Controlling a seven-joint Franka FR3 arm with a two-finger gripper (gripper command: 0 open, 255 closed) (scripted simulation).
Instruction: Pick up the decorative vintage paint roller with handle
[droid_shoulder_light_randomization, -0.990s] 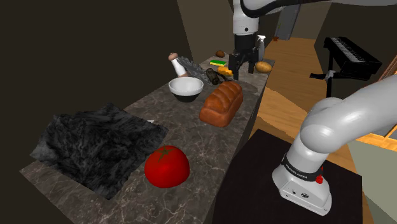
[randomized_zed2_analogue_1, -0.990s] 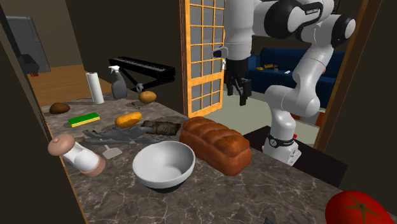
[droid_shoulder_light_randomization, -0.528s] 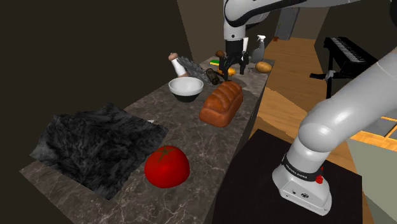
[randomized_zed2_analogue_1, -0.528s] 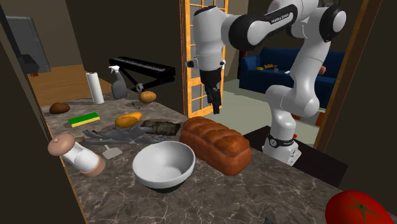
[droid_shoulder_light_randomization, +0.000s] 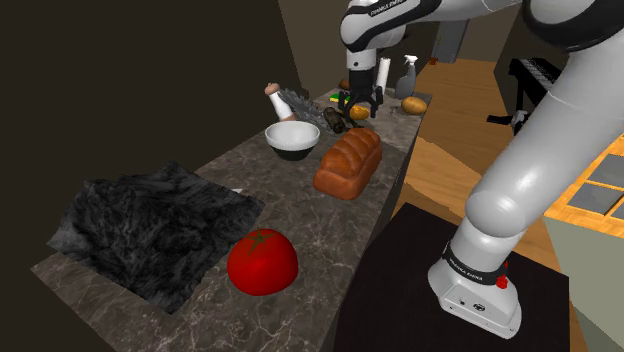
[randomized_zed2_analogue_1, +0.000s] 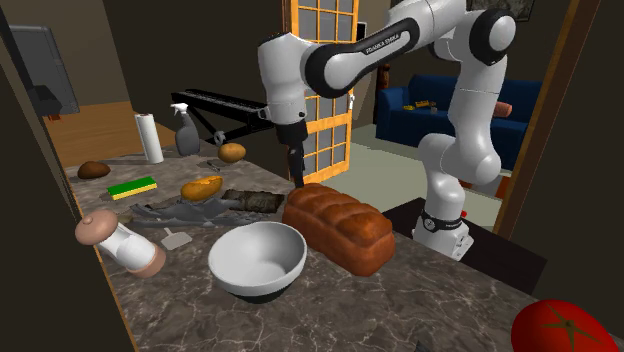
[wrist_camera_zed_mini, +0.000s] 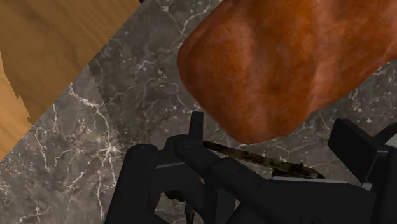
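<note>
On the grey marble desk (randomized_zed2_analogue_1: 440, 300), my jaws hang released beside one end of the brown bread loaf (randomized_zed2_analogue_1: 338, 228), and the dark paint roller (randomized_zed2_analogue_1: 250, 200) lies left of centre in the second exterior view, just beside that loaf.

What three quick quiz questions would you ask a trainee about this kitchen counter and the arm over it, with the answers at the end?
1. True or false: the red tomato sits inside the white bowl.
2. Multiple choice: the gripper, up near the paint roller, is A) open and holding nothing, B) shut on the paint roller, C) shut on nothing.
3. Fill in: on the counter, the red tomato rests beside a dark, rumpled ___.

Key: 1 false, they stand well apart on the counter; 2 A; 3 cloth.
</note>
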